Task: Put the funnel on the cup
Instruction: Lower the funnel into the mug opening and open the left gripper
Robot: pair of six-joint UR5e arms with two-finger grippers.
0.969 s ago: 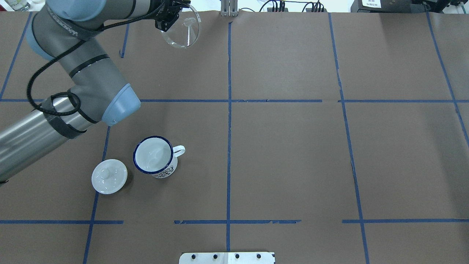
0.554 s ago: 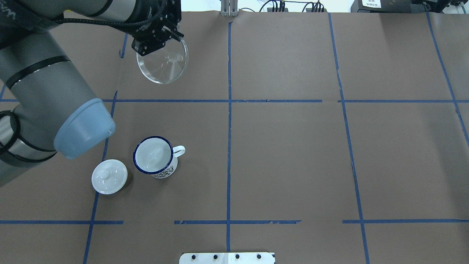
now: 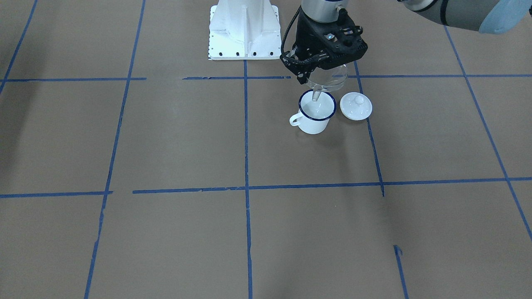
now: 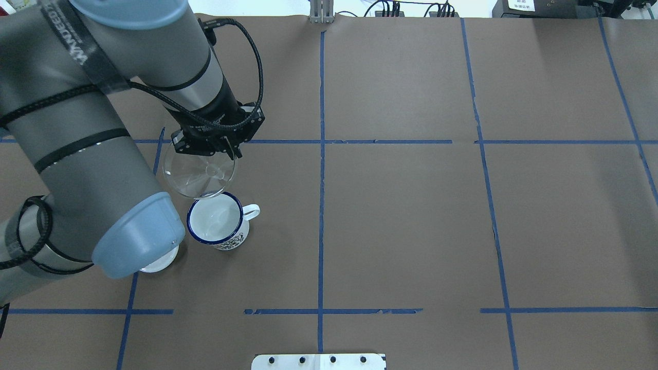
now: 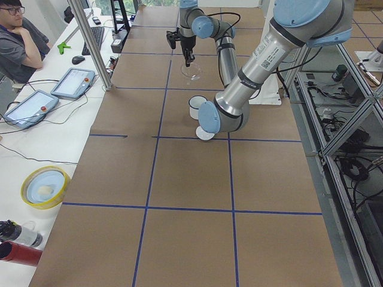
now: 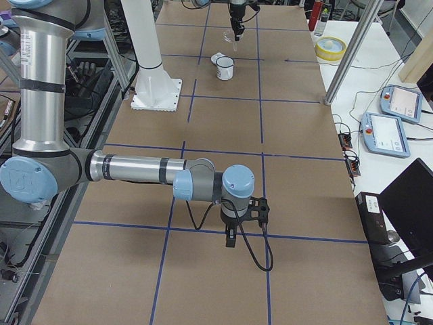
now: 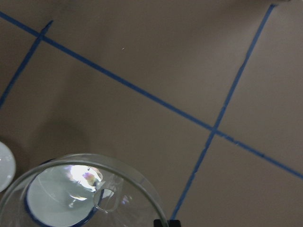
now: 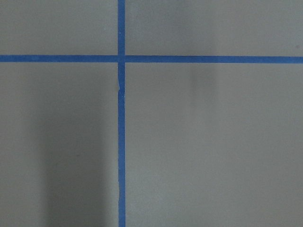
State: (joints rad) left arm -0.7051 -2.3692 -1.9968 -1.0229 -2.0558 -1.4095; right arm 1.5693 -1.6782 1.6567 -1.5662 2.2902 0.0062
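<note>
The clear funnel [image 4: 199,176] hangs in the air, held by its rim in my left gripper [image 4: 230,150], which is shut on it. The white mug with the blue rim [image 4: 216,221] stands on the table just below and toward the robot from the funnel. In the front-facing view the funnel's spout [image 3: 316,95] points down over the mug's mouth [image 3: 317,111], still above it. The left wrist view shows the funnel's rim [image 7: 118,166] with the mug [image 7: 52,208] seen through it. My right gripper [image 6: 231,237] shows only in the exterior right view, low over the table far from the mug; it is wide open.
A round white knobbed lid [image 3: 355,106] lies beside the mug on the robot's left; in the overhead view my left elbow [image 4: 139,236] covers most of it. The robot's white base plate [image 3: 244,31] stands behind. Blue tape lines cross the brown paper.
My left gripper has carried the funnel from the table's far edge back toward the robot, to just above the mug. The left elbow now covers the lid in the overhead view.
</note>
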